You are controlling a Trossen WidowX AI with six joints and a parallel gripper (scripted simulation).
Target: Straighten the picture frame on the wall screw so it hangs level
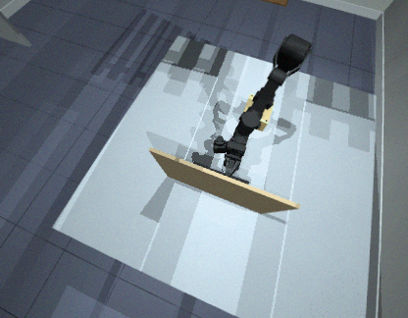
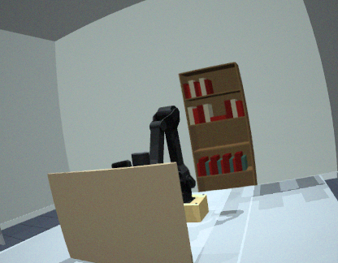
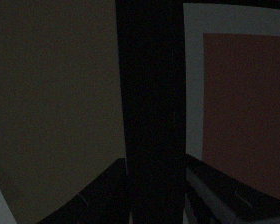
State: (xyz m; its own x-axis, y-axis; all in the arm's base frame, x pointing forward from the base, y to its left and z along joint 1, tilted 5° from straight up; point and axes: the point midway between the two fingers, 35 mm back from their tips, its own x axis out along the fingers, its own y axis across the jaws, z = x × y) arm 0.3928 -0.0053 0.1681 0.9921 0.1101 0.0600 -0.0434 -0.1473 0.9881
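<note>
- Bookcase (image 2: 253, 162), tall, brown and rectangular, shows clearly in the exterior view alone, with red, white and teal books (image 2: 233, 109) on three levels.
- The picture frame (image 1: 242, 181) (image 3: 153, 75), black and straight-sided, with a pale grey mat (image 3: 193, 90) around a flat dark red panel (image 3: 246, 100), shows its front only in the wrist view; from the top it is a thin dark line, and in the exterior view the board covers it.
- That board (image 1: 218, 188) (image 2: 119, 211) (image 3: 56, 90), tan, flat and rectangular, stands upright well inside the edges of the broad white table (image 1: 335, 196) (image 2: 278, 227); the frame is at its arm-facing side.
- Counted: one frame, one board, one bookcase, one black jointed arm (image 1: 249, 120) (image 2: 166, 114), and one pale yellow block (image 1: 267, 118) (image 2: 197, 211) under the arm, nearer the table's upper edge in the top view.
- The black two-fingered gripper (image 1: 230, 172) (image 3: 153, 165) has its jaws clamped on the frame's black side bar.
- The wrist view is dim and cuts off the frame at the right; its tilt is hard to judge. The notched strip and screw are hidden, and the board's lower edge is partly cut off in the exterior view.
</note>
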